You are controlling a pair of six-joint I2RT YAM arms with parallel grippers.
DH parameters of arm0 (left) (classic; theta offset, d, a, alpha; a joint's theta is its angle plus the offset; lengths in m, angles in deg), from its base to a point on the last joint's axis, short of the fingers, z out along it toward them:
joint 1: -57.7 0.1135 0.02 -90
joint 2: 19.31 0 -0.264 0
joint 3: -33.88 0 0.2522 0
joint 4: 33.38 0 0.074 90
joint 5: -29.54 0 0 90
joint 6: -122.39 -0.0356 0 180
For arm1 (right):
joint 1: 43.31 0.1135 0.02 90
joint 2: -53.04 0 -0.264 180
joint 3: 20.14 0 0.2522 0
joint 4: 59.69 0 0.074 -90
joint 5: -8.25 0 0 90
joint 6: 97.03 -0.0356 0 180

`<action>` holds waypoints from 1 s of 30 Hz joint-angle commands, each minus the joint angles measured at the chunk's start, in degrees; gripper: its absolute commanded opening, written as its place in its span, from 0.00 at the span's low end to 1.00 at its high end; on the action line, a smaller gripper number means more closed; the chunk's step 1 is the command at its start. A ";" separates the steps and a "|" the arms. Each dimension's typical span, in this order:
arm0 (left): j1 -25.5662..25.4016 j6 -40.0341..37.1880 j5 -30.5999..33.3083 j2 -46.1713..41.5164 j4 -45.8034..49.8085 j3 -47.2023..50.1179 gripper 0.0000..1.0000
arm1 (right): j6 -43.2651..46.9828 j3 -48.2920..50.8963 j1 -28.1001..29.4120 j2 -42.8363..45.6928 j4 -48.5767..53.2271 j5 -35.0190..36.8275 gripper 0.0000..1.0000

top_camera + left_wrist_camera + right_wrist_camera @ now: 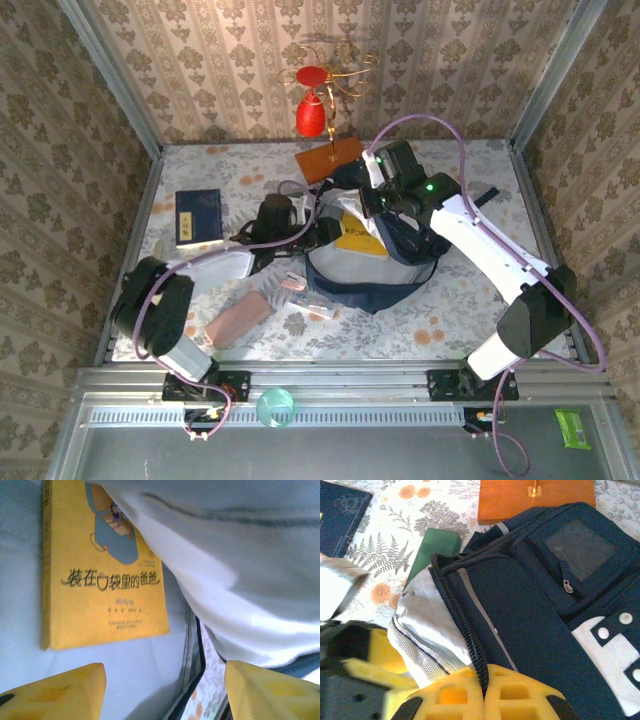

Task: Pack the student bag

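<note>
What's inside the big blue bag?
A yellow book lies inside the student bag, on its pale lining. The folded-over fabric covers the rest, so anything deeper is hidden.

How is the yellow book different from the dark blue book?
The yellow book is bright yellow, with a picture and big dark writing on its cover. The blue book is very dark. The yellow book lies inside the open bag, on its pale lining. The blue book lies out on the flowery table, to the left of the bag. Both are books lying flat.
</note>
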 commanded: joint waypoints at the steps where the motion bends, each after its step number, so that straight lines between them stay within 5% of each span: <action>1: 1.82 -9.35 0.64 -6.18 14.80 0.61 0.64 | 2.15 2.61 -1.96 3.26 3.10 2.71 0.00; 6: 8.61 -14.55 8.40 -17.64 26.14 1.12 0.64 | 2.07 6.84 -3.52 7.45 3.31 3.41 0.00; 10: 19.33 -16.88 16.41 -22.79 31.76 1.65 0.65 | 1.81 7.75 -4.06 8.87 2.69 2.95 0.00; 14: 27.40 -17.88 24.08 -21.81 31.33 1.87 0.71 | 0.47 9.34 -3.95 8.44 0.05 -2.00 0.13; 17: 30.59 -19.98 32.02 -16.12 30.75 -0.71 0.78 | -0.94 11.87 -3.73 7.93 -3.74 -8.94 0.34; 21: 34.91 -21.94 34.49 -1.03 32.16 -10.39 0.80 | -1.83 13.38 -3.09 7.46 -7.13 -14.80 0.58; 30: 39.40 -23.26 25.91 22.46 37.72 -27.25 0.76 | -3.70 16.57 -2.72 9.23 -11.95 -18.26 0.73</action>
